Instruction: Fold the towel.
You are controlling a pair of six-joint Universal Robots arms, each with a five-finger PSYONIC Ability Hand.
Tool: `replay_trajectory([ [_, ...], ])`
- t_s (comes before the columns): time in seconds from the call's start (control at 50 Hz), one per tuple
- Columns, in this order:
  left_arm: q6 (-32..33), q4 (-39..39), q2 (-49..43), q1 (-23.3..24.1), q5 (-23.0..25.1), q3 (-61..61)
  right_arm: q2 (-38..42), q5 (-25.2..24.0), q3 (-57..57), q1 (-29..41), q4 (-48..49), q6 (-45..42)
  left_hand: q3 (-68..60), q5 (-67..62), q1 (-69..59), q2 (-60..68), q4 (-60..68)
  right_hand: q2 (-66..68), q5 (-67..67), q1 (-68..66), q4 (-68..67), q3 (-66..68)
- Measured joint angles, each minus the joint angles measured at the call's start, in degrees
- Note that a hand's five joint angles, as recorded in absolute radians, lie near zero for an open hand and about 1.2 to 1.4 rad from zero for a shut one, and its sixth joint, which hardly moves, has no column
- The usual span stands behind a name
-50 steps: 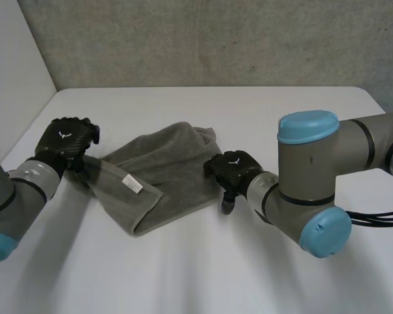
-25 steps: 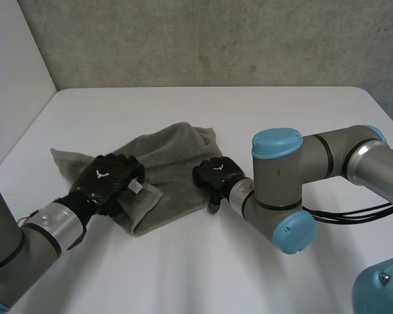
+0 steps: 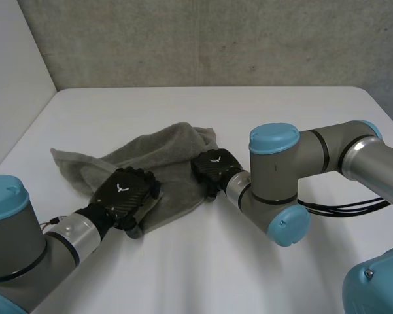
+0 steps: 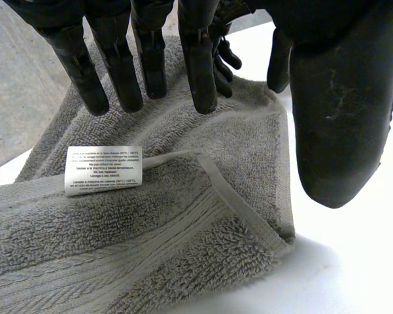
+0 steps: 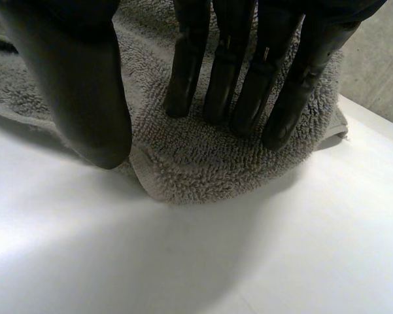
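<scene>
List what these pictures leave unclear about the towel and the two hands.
Head view: the left hand covers the towel's near corner, so the fold beneath it is hidden.
Head view: the right hand shows its back; its palm side on the towel is hidden.
Left wrist view: the label's print is too small to read.
Right wrist view: the thumb hides part of the towel's edge.
</scene>
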State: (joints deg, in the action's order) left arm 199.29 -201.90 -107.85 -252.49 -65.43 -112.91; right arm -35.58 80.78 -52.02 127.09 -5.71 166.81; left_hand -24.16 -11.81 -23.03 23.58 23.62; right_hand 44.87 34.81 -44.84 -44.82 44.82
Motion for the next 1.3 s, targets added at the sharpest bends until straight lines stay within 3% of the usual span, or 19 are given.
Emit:
replay_trajectory([
  [0.38, 0.1, -0.1, -5.5, 1.5, -2.0, 3.1, 1.3, -0.2, 0.6, 0.0, 0.0, 0.0, -0.1, -3.0, -1.5, 0.4, 0.2, 0.1, -0.1, 0.0, 0.0, 0.0],
  [0.54, 0.2, -0.1, -6.3, 1.7, -3.4, 3.4, 1.4, -0.5, 1.0, 0.0, 0.0, -0.8, -1.1, -4.3, -2.9, 1.7, 1.5, 30.3, 30.7, -30.6, -30.2, 29.8],
  [0.84, 0.1, 0.1, -8.0, 1.7, -9.7, 5.7, 2.0, 0.0, 6.3, -0.1, 0.0, 2.1, -1.3, -4.6, -3.3, 2.0, 1.9, 30.6, 31.5, -30.7, -31.5, 30.7],
  [1.06, -0.1, 0.0, -10.0, 1.7, -9.7, 7.7, 0.8, 0.7, 6.1, -0.4, -0.1, 5.9, -25.0, -27.7, -25.7, 26.2, 26.2, 30.6, 31.5, -30.7, -31.5, 30.8],
  [1.2, -0.4, -0.2, -10.0, 1.8, -9.5, 8.4, 0.7, 1.4, 5.3, -0.5, -0.1, 6.0, -27.7, -30.1, -28.4, 29.1, 29.3, 30.6, 31.5, -30.7, -31.5, 31.2],
  [1.3, -0.6, -0.2, -9.3, 1.8, -9.5, 8.5, 0.6, 1.6, 5.1, -0.6, -0.2, 6.0, -39.8, -41.9, -40.1, 42.1, 42.0, 30.6, 31.5, -30.7, -31.5, 31.2],
])
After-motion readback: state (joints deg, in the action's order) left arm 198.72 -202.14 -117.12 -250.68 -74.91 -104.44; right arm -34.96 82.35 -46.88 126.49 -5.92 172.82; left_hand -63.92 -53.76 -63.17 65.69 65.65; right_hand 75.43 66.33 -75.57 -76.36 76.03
